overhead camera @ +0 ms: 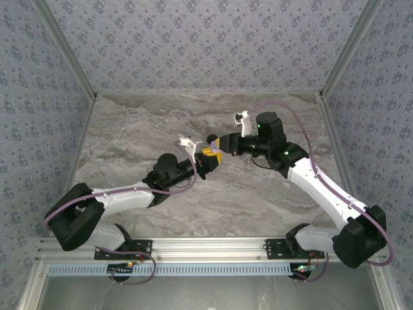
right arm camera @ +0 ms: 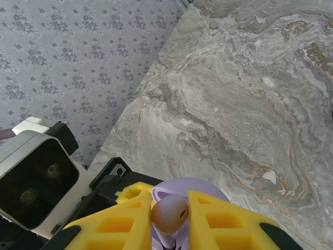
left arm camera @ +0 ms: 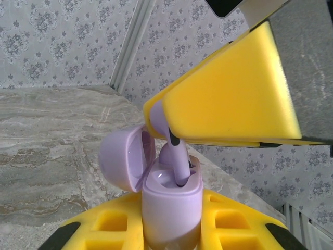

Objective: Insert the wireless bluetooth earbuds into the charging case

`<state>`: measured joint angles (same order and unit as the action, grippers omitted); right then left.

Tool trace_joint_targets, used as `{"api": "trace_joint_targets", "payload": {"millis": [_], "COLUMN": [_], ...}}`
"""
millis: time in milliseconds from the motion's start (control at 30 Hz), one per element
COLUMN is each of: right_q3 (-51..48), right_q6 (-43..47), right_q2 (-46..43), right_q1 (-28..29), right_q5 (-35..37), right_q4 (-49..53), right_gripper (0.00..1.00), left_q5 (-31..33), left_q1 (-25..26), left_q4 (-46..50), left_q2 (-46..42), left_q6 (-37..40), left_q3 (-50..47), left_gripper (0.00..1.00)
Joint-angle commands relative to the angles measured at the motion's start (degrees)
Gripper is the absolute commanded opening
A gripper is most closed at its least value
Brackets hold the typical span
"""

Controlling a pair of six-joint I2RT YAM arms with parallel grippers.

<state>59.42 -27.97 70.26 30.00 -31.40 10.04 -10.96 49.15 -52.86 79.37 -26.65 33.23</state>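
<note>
While L gripper (left arm camera: 170,228) clamps case (left arm camera: 171,200) (lid open) | R gripper (right arm camera: 170,221) pinches lilac earbud (right arm camera: 169,212)

My top camera sits high behind the arm bases, looking down over the marble table (overhead camera: 142,129) to the far wall. The left wrist camera looks out past the left gripper (left arm camera: 171,232), the right wrist camera down past the right gripper (right arm camera: 169,208) — both very close, sharing the lilac charging case (left arm camera: 171,203) and earbud (left arm camera: 176,164).
</note>
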Motion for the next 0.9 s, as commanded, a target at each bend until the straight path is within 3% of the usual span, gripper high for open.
{"api": "trace_joint_targets", "payload": {"millis": [0, 600, 867], "right_q3": [0.43, 1.11, 2.56], "right_q6": [1.24, 2.84, 4.64], "right_q2": [-1.40, -2.31, -2.41], "right_q1": [0.59, 0.71, 1.15], "right_q5": [0.62, 1.63, 2.74], "right_q4": [2.65, 4.75, 7.81], "right_gripper": [0.23, 0.32, 0.42], "left_q5": [1.48, 0.15, -1.34], "left_q1": [0.16, 0.16, 0.16], "left_q4": [-1.72, 1.30, 3.45], "left_q2": [-2.21, -2.30, -2.55], "left_q6": [0.42, 2.11, 3.86], "left_q3": [1.48, 2.61, 3.24], "left_gripper": [0.21, 0.21, 0.21]}}
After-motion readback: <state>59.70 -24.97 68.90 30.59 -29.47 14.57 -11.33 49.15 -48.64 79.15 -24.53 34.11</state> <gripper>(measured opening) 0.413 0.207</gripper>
